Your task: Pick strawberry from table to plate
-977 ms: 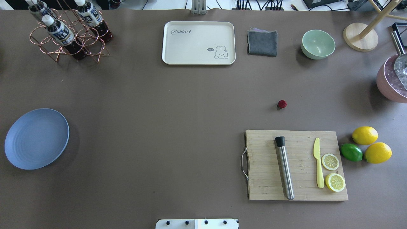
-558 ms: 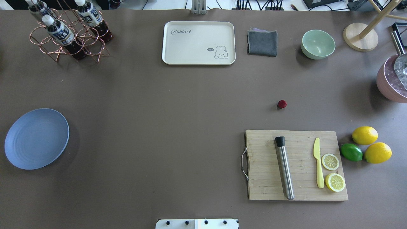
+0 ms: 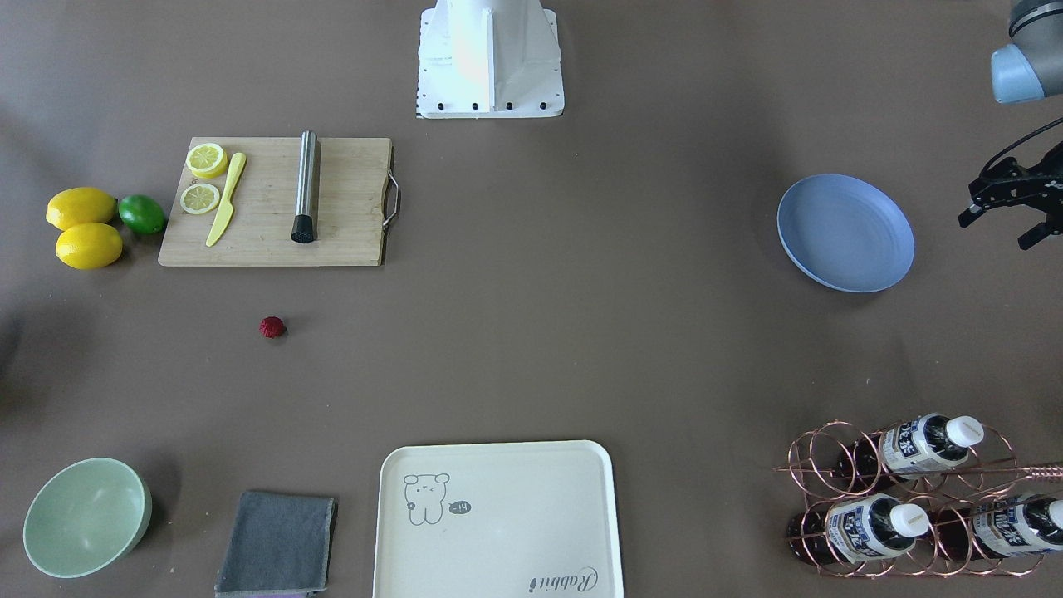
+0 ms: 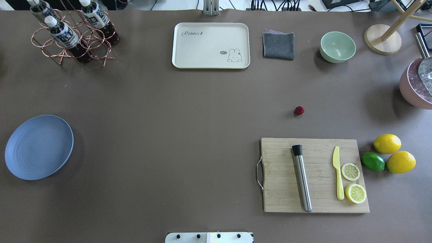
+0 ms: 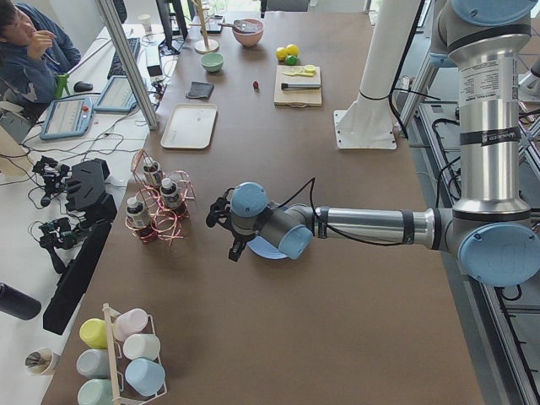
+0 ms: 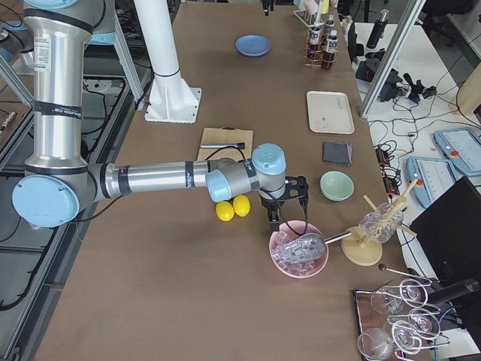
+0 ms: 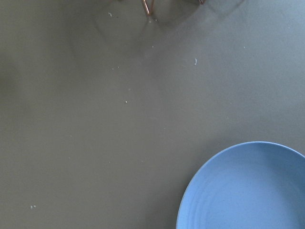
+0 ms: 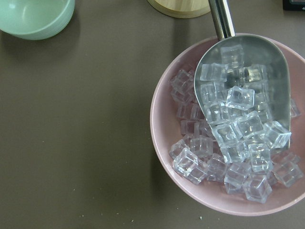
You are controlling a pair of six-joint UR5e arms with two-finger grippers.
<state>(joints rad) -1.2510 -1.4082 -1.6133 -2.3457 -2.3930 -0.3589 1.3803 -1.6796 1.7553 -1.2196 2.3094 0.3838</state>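
The strawberry is a tiny dark-red berry lying alone on the table, just beyond the cutting board; it also shows in the front view. The pale-blue plate sits far off at the table's left end and holds nothing. My left gripper hovers beside the plate, open and holding nothing; its wrist view catches the plate's rim. My right gripper hangs over a pink ice bowl, far from the strawberry, open and holding nothing.
A wooden cutting board carries a steel muddler, a yellow knife and lemon halves. Beside it lie two lemons and a lime. A cream tray, grey cloth, mint bowl, bottle rack and pink ice bowl line the edges.
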